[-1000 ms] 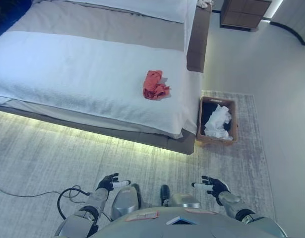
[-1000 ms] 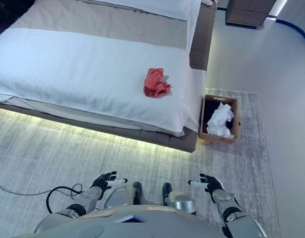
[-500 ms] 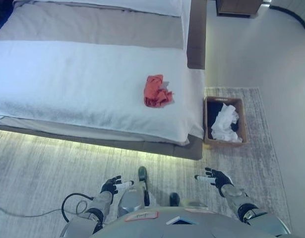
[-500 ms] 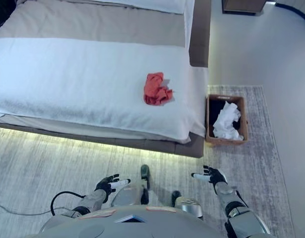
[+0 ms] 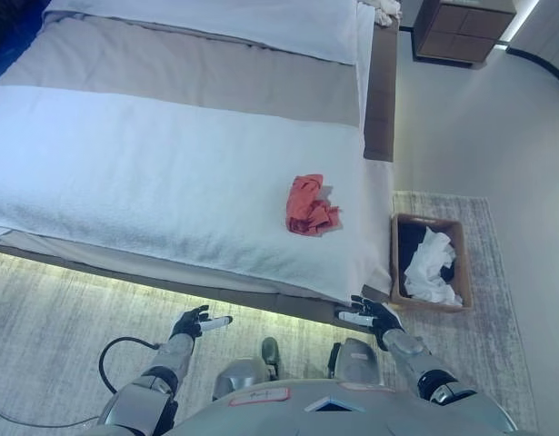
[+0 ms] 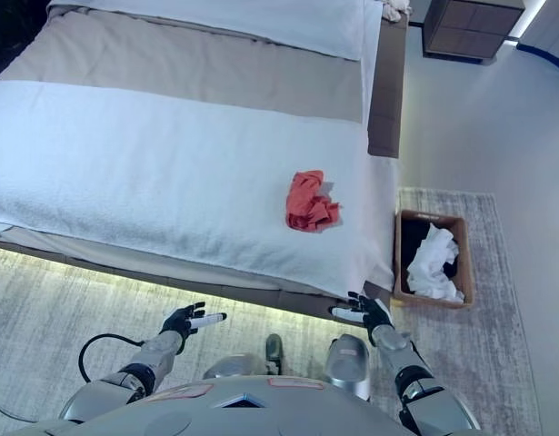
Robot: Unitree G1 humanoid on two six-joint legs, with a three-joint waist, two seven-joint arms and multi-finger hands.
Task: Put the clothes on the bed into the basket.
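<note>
Both hands hang low in front of the bed (image 5: 170, 173), fingers spread and relaxed, holding nothing. Right hand (image 5: 374, 315) sits just below the bed's near corner; left hand (image 5: 194, 322) hovers over the rug (image 5: 52, 309), well apart from anything to grasp.

Up and a little left of the right hand, the red cloth (image 5: 310, 205) lies bunched on the white cover near the bed's right edge. Just right of that hand and slightly beyond it, the basket (image 5: 429, 262) stands on the floor against the bed's side.

Likely trouble: the right hand is close to the mattress corner, so a straight lift toward the cloth could catch the overhanging cover and drag it. A loose pinch on such a crumpled cloth might take only a fold, letting it slip between bed and basket. The basket's opening is narrow, so a careless release could drape the cloth over the rim.

Count: one red cloth on the bed, one basket, one white garment (image 5: 432, 266) already in it with something dark beneath.
</note>
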